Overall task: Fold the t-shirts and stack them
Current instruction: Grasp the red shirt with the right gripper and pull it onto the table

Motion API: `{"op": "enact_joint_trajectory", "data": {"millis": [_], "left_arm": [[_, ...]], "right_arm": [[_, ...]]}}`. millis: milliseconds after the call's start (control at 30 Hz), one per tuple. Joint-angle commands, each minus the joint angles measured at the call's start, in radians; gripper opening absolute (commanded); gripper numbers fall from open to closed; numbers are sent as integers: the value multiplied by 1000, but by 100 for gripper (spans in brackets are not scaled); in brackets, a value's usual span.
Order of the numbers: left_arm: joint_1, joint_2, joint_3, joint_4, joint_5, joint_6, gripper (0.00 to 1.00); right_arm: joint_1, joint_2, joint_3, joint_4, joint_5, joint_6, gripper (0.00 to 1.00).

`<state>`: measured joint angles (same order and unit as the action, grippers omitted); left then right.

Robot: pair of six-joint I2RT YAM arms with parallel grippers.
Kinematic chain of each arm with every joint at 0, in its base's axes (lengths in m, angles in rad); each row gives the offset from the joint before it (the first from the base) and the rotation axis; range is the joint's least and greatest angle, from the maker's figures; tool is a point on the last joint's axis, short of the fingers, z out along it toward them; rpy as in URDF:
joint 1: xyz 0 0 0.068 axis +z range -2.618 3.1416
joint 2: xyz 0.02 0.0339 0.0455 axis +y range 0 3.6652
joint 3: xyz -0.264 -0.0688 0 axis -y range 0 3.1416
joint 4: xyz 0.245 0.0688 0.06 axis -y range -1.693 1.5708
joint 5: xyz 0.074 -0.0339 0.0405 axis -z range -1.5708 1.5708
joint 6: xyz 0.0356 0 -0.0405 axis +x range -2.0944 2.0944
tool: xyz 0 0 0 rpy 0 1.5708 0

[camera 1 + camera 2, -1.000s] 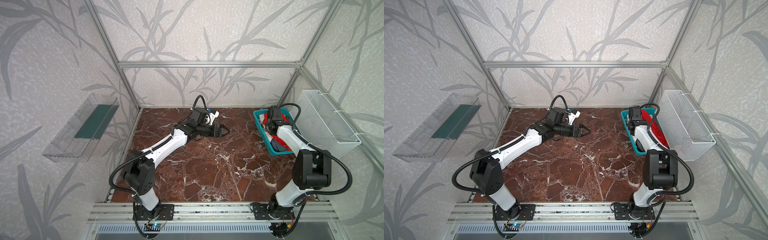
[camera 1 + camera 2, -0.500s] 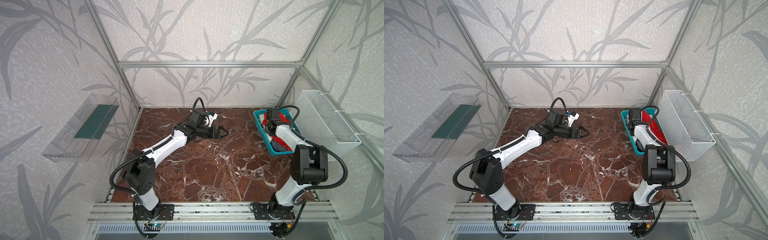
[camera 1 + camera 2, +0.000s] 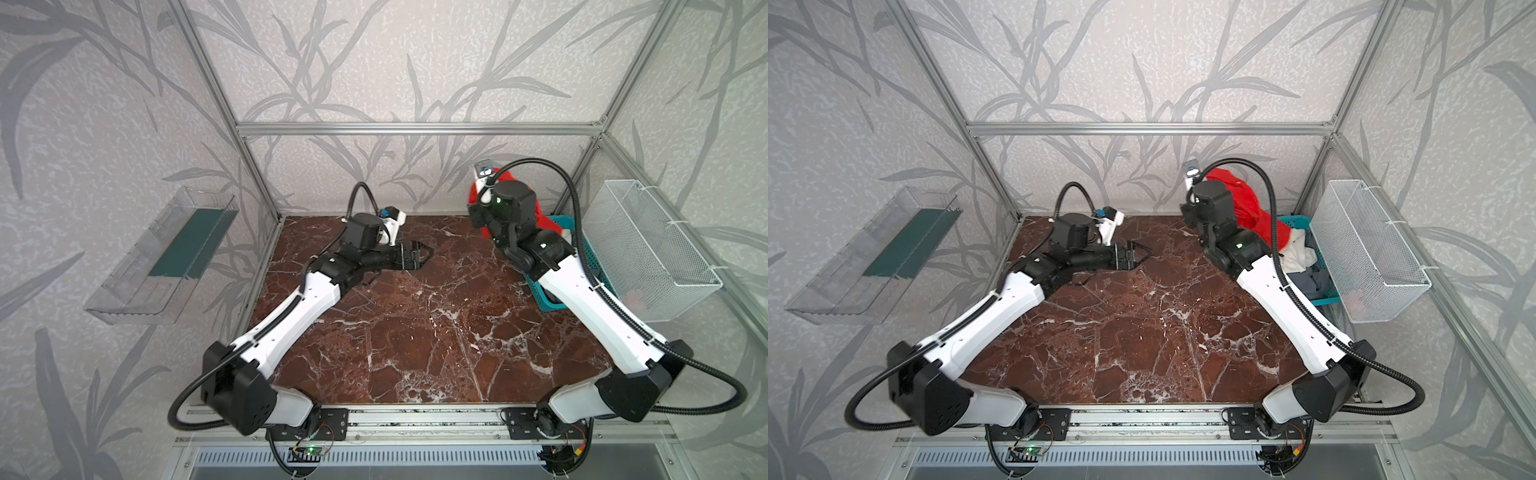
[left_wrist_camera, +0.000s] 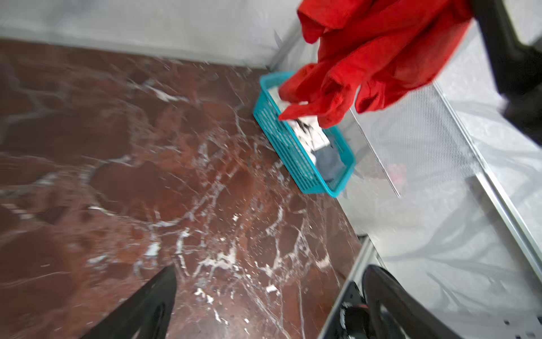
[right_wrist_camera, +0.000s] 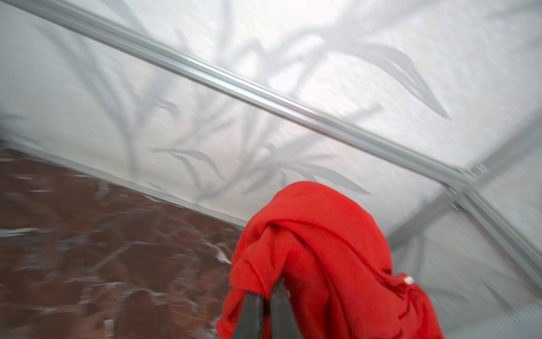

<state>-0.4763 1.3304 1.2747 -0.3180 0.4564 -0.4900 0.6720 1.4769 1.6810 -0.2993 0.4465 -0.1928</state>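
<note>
Red tee is held clamped by right gripper, hung over basket at far right. Left gripper is spread wide, empty, above counter.

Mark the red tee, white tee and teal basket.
red tee [image 3: 1246, 205], top view, middle of the hanging bunch.
white tee [image 3: 1295, 252], top view, crumpled upper surface.
teal basket [image 4: 289, 152], left wrist view, lattice side wall.
</note>
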Motion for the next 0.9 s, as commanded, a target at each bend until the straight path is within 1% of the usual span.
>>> {"op": "enact_joint_trajectory", "data": {"millis": [0,67,167,300,400,433,467,500,600,633,700,767,867], "left_arm": [[58,-147,-68,-135,-242,52,99],[84,-221,-114,-183,-313,66,99],[96,-315,-170,-283,-414,78,99],[96,-409,-284,-351,-437,64,99],[96,-425,-356,-384,-429,28,99],[96,-423,-381,-385,-420,14,99],[95,-419,-409,-381,-405,-4,99],[94,-411,-440,-372,-384,-21,99],[94,-362,-512,-324,-288,-46,98],[95,-329,-525,-311,-260,-61,97],[90,-260,-527,-284,-202,-63,94],[75,-184,-508,-240,-150,-41,90],[12,-61,-451,-173,-146,-4,89]], "right_arm": [[110,7,37,9,-192,84,0],[118,43,21,-6,-228,197,0],[118,97,-52,-7,-197,293,0],[112,146,-205,32,-180,399,0],[98,173,-346,84,-190,472,0],[93,180,-378,95,-199,479,0],[86,189,-423,103,-208,490,22],[80,193,-463,102,-202,500,40],[78,157,-555,85,-156,502,68],[79,129,-587,80,-143,506,74],[78,71,-636,60,-142,524,81],[78,21,-673,25,-162,549,84],[78,-49,-737,-31,-166,624,85]]}}
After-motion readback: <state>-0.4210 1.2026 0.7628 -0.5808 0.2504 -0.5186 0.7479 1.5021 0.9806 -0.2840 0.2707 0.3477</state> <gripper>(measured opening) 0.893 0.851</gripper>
